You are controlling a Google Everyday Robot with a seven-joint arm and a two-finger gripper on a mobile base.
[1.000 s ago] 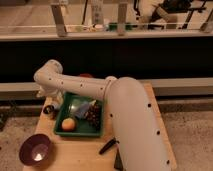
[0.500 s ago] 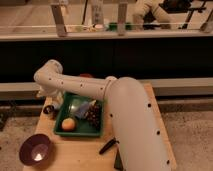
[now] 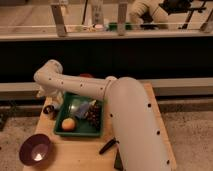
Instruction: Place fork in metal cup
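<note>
Left of the green tray (image 3: 80, 131), on the wooden counter (image 3: 75, 155): small dark metal cup (image 3: 49, 110), with the tool (image 3: 54, 102) just above and beside it at the end of the white arm (image 3: 75, 85). Tool's grip: cannot tell. Fork not made out. Inside the tray: orange (image 3: 68, 123), dark grapes (image 3: 94, 114). In front of the tray, to its left: purple bowl (image 3: 35, 149).

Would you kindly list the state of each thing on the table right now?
claw: down at the table's left edge, over the metal cup.
metal cup: upright, left of the green tray.
green tray: holding an orange and grapes.
purple bowl: upright, front left corner.
</note>
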